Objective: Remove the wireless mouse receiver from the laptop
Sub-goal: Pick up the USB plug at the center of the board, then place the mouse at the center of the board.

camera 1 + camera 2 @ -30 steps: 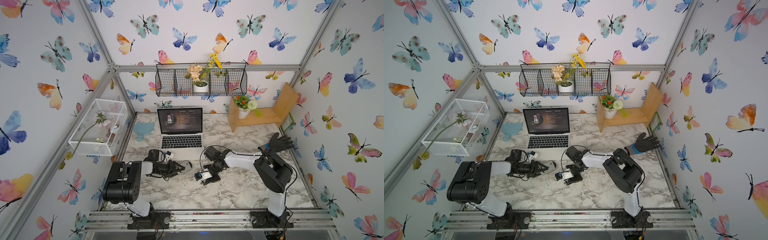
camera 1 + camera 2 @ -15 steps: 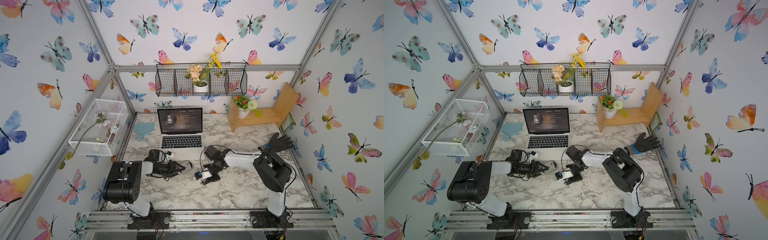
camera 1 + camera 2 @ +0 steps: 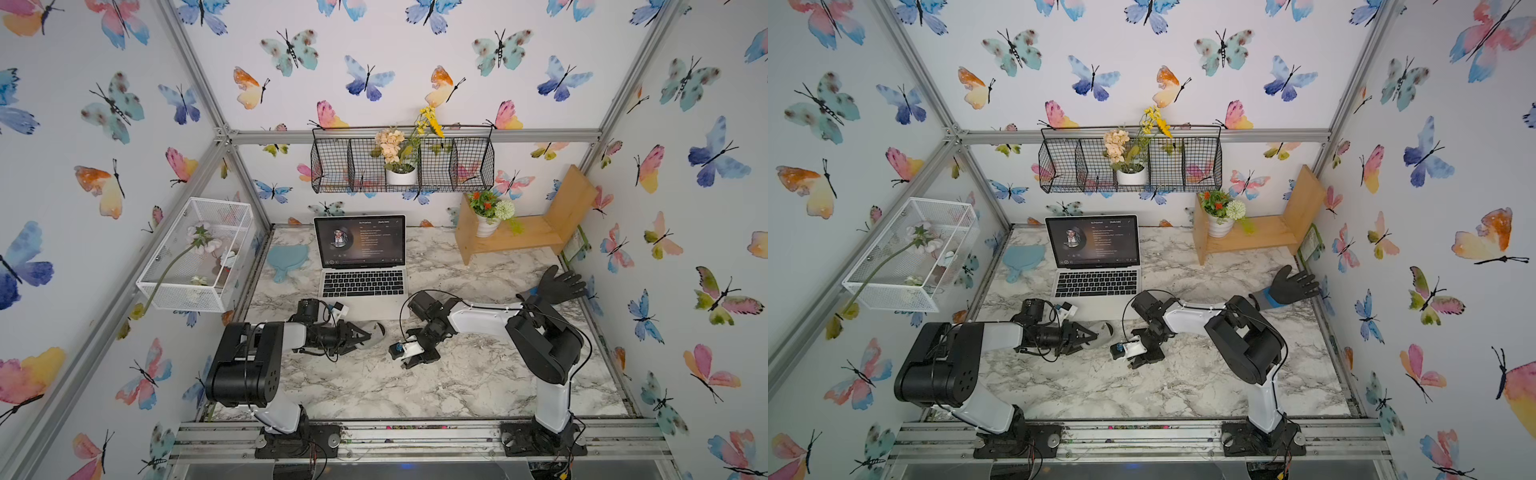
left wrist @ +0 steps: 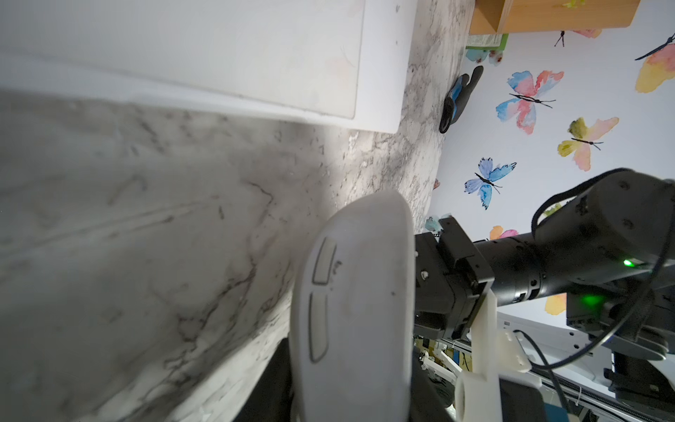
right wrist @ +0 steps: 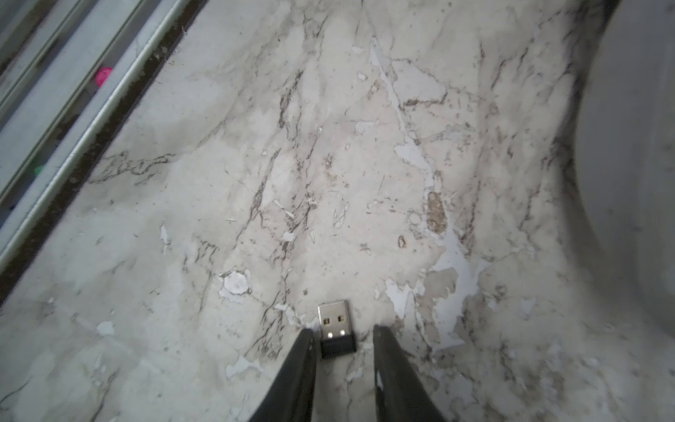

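The small wireless mouse receiver (image 5: 336, 329), a silver USB plug with a stubby black cap, is out of the slim silver laptop with black keys (image 3: 362, 286). It lies flat on the white, grey-veined marble surface (image 3: 415, 386), forward of the laptop's front right corner and towards the middle of the surface. The right claw (image 5: 343, 329) is lowered over it with its jaws apart. In the right wrist view the black cap sits between the two dark fingertips (image 5: 307, 338), one just beside or touching the cap and the other with a clear gap of bare marble. In both top views the receiver is hidden under this claw. The laptop stands open near the back edge, its dark screen showing a round portrait and text. The left claw (image 3: 362, 335) reaches in low from the left side and is closed round the pale grey oval mouse (image 4: 358, 299), with a dark finger on either side of it, just in front of the laptop's front edge. A black glove (image 3: 559, 286) lies by the right edge.
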Action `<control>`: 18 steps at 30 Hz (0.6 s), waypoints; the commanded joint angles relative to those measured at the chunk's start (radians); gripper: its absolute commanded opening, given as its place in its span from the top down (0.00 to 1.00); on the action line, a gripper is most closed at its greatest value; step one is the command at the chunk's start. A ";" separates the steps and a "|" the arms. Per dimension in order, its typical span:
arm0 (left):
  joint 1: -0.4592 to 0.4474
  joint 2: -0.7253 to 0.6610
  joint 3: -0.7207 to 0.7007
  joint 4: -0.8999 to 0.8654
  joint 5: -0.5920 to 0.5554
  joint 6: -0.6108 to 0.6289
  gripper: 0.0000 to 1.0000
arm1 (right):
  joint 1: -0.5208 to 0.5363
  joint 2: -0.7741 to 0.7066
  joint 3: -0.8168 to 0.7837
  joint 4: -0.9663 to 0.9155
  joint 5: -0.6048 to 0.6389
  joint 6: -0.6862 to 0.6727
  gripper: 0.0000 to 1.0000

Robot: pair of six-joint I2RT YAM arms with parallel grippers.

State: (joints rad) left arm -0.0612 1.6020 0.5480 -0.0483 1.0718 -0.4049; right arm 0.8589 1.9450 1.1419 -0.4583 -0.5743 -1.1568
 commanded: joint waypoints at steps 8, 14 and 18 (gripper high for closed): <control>-0.009 -0.002 0.010 0.018 0.060 0.004 0.98 | 0.026 0.044 -0.030 -0.065 0.031 -0.007 0.63; -0.008 0.003 0.007 0.024 0.062 0.002 0.98 | 0.032 0.049 -0.027 -0.067 0.034 -0.002 0.67; -0.009 -0.002 0.009 0.022 0.063 0.001 0.98 | 0.032 0.055 -0.021 -0.068 0.038 0.002 0.71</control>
State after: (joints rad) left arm -0.0658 1.6020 0.5480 -0.0341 1.0824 -0.4088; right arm 0.8825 1.9465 1.1419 -0.4583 -0.5770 -1.1633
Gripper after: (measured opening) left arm 0.374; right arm 0.292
